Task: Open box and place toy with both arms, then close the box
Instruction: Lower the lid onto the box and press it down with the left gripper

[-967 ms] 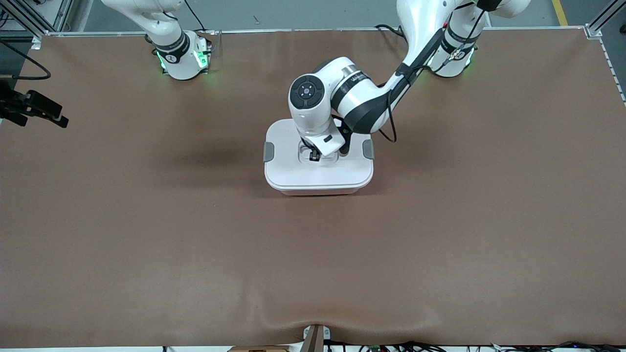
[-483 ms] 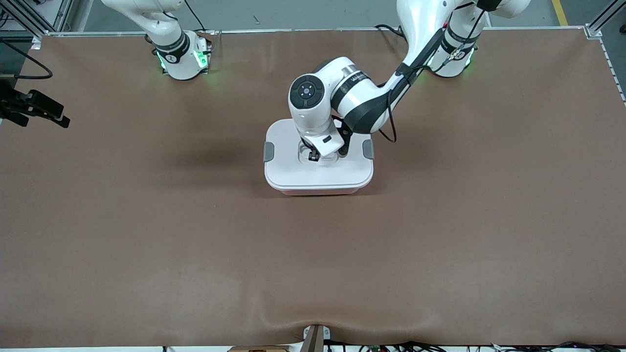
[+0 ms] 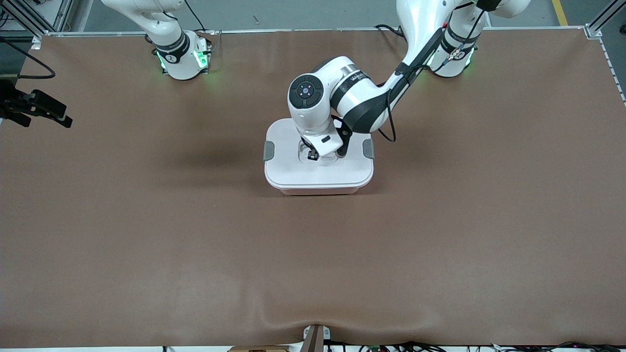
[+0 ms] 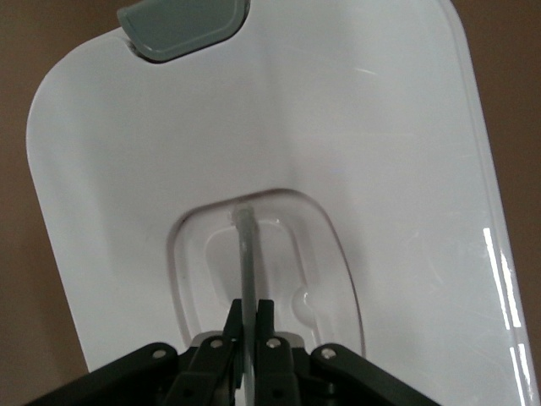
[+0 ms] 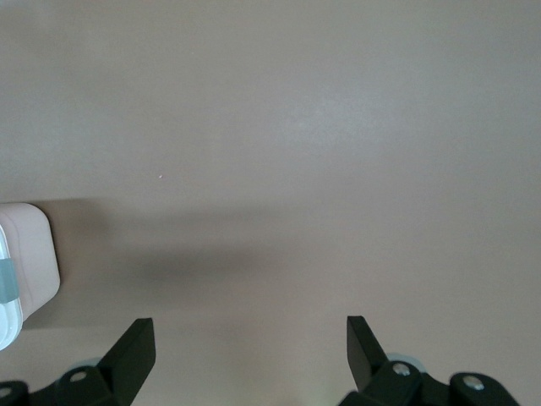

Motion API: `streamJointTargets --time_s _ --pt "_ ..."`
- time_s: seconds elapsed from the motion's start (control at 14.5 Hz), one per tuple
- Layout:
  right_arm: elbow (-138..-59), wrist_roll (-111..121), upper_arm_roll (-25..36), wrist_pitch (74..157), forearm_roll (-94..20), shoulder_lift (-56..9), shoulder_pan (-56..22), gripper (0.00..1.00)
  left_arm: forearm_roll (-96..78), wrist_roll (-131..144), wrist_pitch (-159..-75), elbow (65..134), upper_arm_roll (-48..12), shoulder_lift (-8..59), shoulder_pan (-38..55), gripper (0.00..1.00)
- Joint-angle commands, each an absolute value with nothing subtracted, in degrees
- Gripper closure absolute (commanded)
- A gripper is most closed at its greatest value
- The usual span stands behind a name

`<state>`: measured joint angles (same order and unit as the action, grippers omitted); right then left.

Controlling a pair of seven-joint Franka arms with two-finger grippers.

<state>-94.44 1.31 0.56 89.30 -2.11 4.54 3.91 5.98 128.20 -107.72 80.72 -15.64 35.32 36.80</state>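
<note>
Left claw (image 4: 248, 326) pinching box handle (image 4: 246, 245).

The white rounded-rectangular plastic box (image 3: 318, 168) has a glossy white lid, two grey side clips (image 3: 268, 150) at its ends and a pale grey handle (image 4: 247, 249) in the recess on its top. The flat brown table cover (image 3: 195, 244) around the box is plain and unpatterned. Over the box, the white arm with black joint bands (image 3: 352, 95) ends in a black left gripper (image 3: 313, 155), and the right gripper (image 5: 249, 338) is black too.
</note>
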Motion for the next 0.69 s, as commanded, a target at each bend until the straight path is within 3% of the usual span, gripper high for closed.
streamJointTargets --time_s 0.0,0.55,0.62 --pt "-93.6 0.2 0.5 88.7 -2.4 4.3 4.1 0.00 7.1 126.1 -105.3 81.8 -15.6 35.1 37.1 1.00" --pt "-93.8 0.2 0.5 88.8 -2.4 4.0 3.7 0.00 5.7 125.9 -105.3 81.6 -15.5 35.4 36.4 0.99" --pt "-93.7 0.2 0.4 88.8 -2.4 3.8 3.8 0.00 5.6 125.9 -105.2 81.6 -15.5 35.4 36.4 0.91"
